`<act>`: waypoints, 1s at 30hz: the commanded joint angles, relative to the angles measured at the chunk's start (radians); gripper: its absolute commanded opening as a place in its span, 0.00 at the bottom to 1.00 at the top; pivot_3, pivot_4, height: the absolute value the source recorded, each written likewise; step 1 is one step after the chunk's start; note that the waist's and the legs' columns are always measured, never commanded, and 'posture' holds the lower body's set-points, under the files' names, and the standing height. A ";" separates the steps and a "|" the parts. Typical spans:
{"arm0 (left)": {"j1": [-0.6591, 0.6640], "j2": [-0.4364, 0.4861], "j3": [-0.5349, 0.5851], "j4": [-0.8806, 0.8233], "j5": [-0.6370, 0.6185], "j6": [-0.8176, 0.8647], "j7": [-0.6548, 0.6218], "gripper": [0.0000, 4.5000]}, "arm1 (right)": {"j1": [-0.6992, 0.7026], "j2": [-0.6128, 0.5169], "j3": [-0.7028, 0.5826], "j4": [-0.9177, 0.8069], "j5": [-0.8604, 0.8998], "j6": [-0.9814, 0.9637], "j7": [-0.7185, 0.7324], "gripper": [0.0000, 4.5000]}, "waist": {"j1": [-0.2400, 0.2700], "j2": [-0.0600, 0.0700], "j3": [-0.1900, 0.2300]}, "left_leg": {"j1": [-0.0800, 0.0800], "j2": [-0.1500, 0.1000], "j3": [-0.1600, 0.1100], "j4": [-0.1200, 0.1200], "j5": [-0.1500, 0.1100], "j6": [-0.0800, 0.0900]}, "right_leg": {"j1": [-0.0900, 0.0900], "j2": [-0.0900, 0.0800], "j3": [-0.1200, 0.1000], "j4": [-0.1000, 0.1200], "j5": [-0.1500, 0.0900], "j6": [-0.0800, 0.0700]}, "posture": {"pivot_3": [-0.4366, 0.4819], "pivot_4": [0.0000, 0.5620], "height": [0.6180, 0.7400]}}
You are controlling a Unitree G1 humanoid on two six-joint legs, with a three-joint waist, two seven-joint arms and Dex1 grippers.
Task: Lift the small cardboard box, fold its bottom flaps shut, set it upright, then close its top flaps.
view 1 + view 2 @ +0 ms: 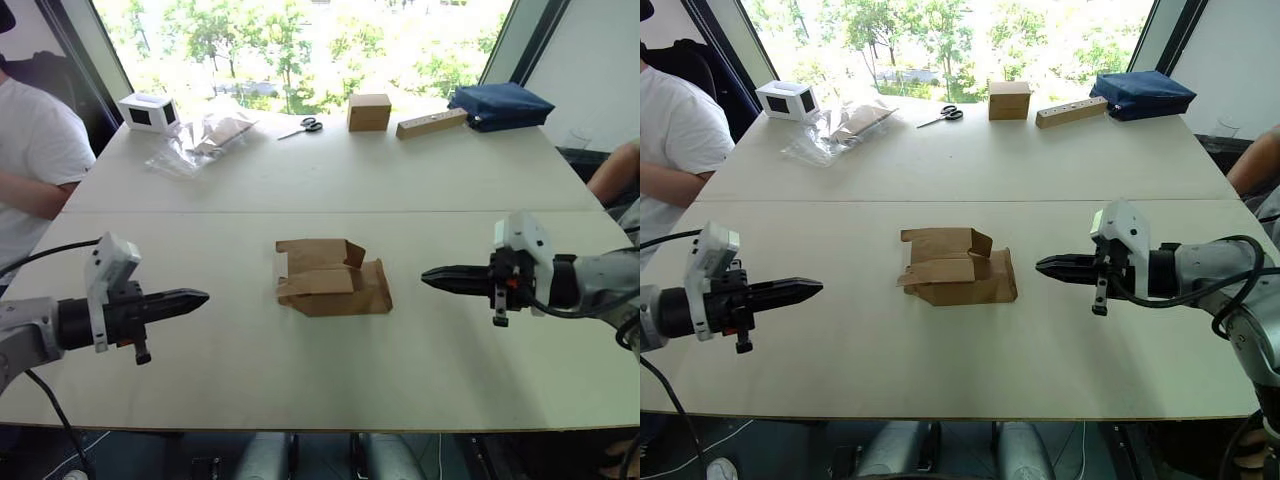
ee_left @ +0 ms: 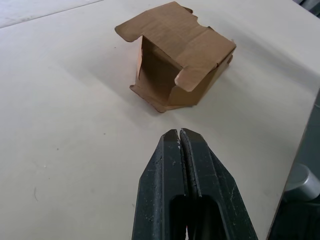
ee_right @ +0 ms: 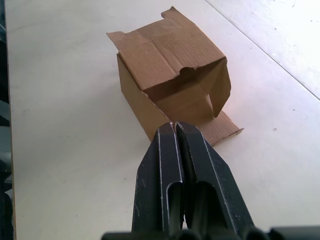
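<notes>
The small cardboard box (image 1: 330, 278) lies on its side in the middle of the white table (image 1: 300, 180), plain brown, with flaps splayed at both open ends. My left gripper (image 1: 203, 297) hovers to its left, fingers shut and pointing at the box, a short gap away. My right gripper (image 1: 427, 277) is on the box's right, also shut and aimed at it, close to its right end. The left wrist view shows the box (image 2: 176, 55) with one open end facing the shut fingertips (image 2: 178, 136). In the right wrist view the box (image 3: 170, 75) sits just beyond the shut fingertips (image 3: 174, 127).
At the table's far side stand a tan cube carton (image 1: 368, 112), a wooden block (image 1: 431, 123), scissors (image 1: 303, 127), a dark blue bag (image 1: 499, 105), crumpled plastic wrap (image 1: 200, 140) and a white box with black panels (image 1: 148, 111). A person in a white shirt (image 1: 35, 160) sits at the left edge; an arm (image 1: 615, 170) shows at right.
</notes>
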 commanded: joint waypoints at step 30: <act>-0.184 -0.059 -0.144 0.098 -0.001 0.094 0.029 0.11 | -0.012 0.035 -0.011 -0.073 0.034 0.026 -0.068 0.00 | 0.000 0.000 0.000 | -0.001 0.000 0.000 0.000 0.000 0.000 | -0.002 0.000 0.000 0.001 0.000 0.000 | 0.48 0.27 1.00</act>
